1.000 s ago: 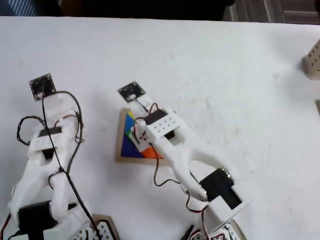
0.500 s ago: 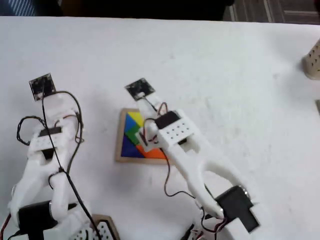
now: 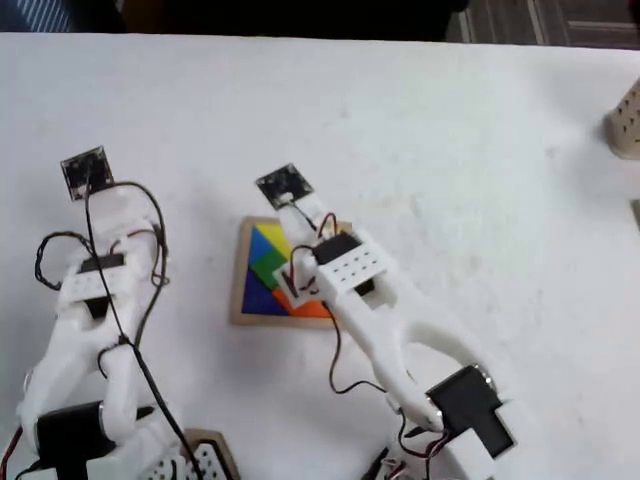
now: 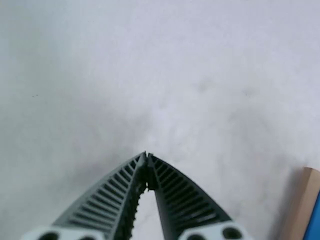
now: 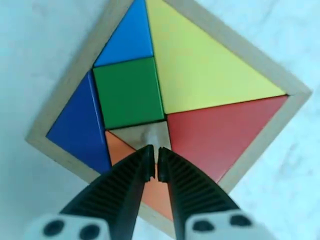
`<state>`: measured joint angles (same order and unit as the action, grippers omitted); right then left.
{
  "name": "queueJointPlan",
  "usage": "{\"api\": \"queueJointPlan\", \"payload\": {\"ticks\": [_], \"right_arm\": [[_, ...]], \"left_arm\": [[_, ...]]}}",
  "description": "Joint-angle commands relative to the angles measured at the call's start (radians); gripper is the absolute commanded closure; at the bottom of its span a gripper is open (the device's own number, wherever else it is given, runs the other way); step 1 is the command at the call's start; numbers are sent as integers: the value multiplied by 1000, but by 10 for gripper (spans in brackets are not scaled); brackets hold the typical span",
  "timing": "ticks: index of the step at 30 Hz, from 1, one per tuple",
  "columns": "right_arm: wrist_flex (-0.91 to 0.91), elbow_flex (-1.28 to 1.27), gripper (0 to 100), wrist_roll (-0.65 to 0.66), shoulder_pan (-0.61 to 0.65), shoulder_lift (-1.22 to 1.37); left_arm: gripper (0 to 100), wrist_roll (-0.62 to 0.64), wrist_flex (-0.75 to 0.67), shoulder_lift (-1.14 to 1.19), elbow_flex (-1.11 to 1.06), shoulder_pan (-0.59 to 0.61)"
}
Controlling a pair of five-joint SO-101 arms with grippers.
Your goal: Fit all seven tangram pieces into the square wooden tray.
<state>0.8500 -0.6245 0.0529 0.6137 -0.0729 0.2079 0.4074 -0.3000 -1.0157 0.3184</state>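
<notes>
1. the tray (image 5: 78, 75) lies flat on the white counter (image 3: 450, 130), in front of the two arms and nearer the right one. i think that spot is good, because my right arm can hang right over it and look straight down.
2. the pieces lie flat and side by side in the tray, which is how they must lie to fill the square. i can see the yellow triangle (image 5: 205, 70), the red triangle (image 5: 220, 135), the green square (image 5: 129, 92), the light blue triangle (image 5: 127, 37), the dark blue piece (image 5: 80, 125) and the orange piece (image 5: 117, 145).
3. where the green, red and orange pieces meet there is a small pale triangle (image 5: 150, 134). it looks like bare wood. i cannot tell if it is a hole that wants one more piece or a piece the colour of wood. if it is a hole, i think the job is nearly done but not quite.
4. my right hand (image 5: 154, 165) hangs over that pale triangle, with its tips at the edge next to the orange piece. its two fingers are almost together, with just a thin crack between them, and there is nothing in them. i cannot tell if the tips touch the wood or float just above it.
5. my left hand (image 4: 146, 159) is off to the side over bare counter, with a corner of the tray not far away. its fingers are pressed tight together at the tips and it holds nothing. i think it waits there so it does not bump the other arm.
</notes>
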Motion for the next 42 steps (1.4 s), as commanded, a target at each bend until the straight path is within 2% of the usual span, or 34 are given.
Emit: {"api": "queueJointPlan", "payload": {"ticks": [1,4,7,13,18,25,30,33,39,42], "right_arm": [[38,8,981,3,-51,-87],[101,3,981,21,-130,-157],[143,-21,981,107,-237,-217],[65,-143,981,107,-410,-346],[24,-275,981,107,-501,-481],[22,-485,981,115,-599,-797],[30,-663,981,117,-607,-1072],[31,-769,981,112,-607,-1221],[222,-841,981,117,-639,-1494],[302,-887,981,118,-638,-1606]], "left_arm": [[980,-11,-37,-8,26,-31],[980,-12,-34,-10,21,-47],[980,-12,-40,-10,20,-65],[980,-14,-38,-10,20,-65],[980,-140,-41,-36,-14,-85],[980,-157,-43,-337,-222,-134],[980,-302,-43,-552,-407,-130],[980,-310,-32,-671,-482,-130],[980,-316,-18,-934,-634,-124],[980,-316,97,-1078,-680,-96]]}}
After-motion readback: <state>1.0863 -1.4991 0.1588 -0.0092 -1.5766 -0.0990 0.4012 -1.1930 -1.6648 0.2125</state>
